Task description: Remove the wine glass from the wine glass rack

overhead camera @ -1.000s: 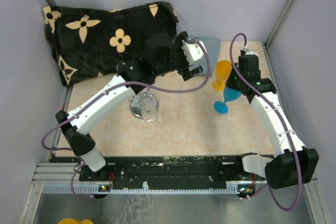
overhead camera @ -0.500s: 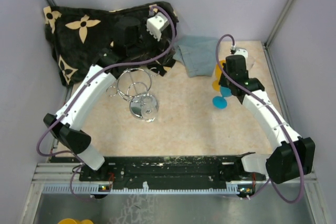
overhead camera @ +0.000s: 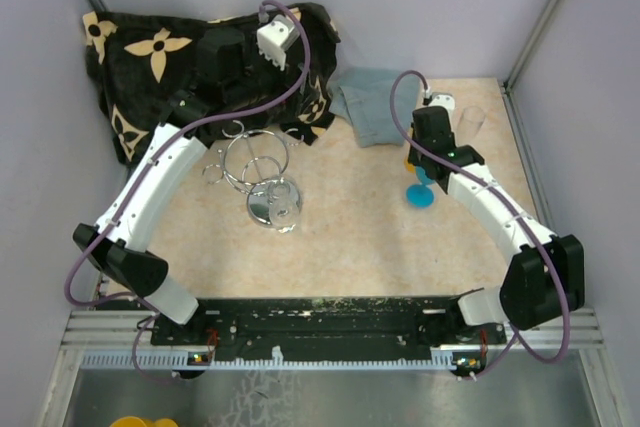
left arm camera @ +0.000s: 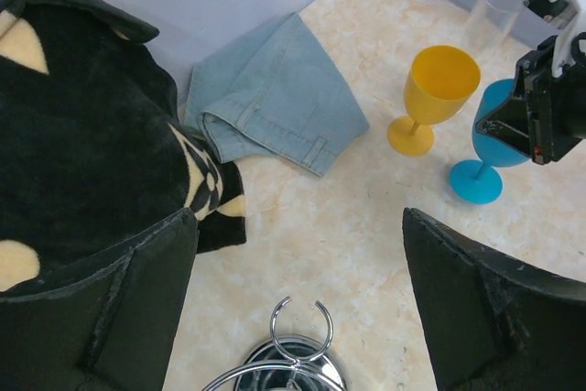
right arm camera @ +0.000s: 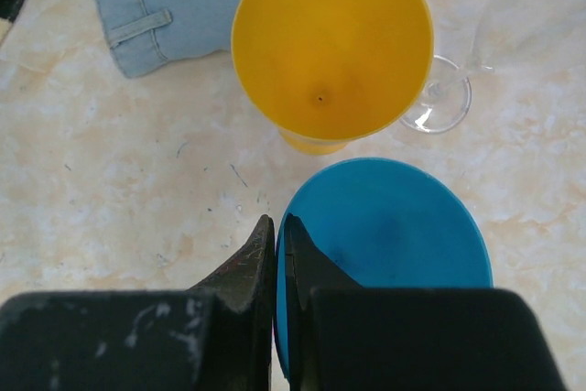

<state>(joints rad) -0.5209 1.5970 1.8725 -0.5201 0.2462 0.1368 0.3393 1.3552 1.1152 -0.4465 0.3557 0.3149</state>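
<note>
The wine glass rack [overhead camera: 262,162], a chrome wire stand on a shiny round base, stands left of centre on the table; its top loop [left arm camera: 299,327] shows at the bottom of the left wrist view. A clear glass hangs on it. A blue wine glass [right arm camera: 389,244] stands upright on its foot [overhead camera: 421,197] at the right. My right gripper [right arm camera: 279,226] is shut on its rim, one finger inside the bowl and one outside. Behind the rack, my left gripper [left arm camera: 298,226] hangs open over the edge of the black cloth, holding nothing.
A yellow wine glass [right arm camera: 331,43] stands just behind the blue one, and a clear glass [left arm camera: 494,11] behind that near the right wall. A folded denim cloth [overhead camera: 368,107] lies at the back centre. A black flowered cloth [overhead camera: 150,57] fills the back left corner.
My left arm has swung from the back centre to the back left, uncovering the rack. My right arm has shifted slightly left with the blue glass, which now stands straighter.
</note>
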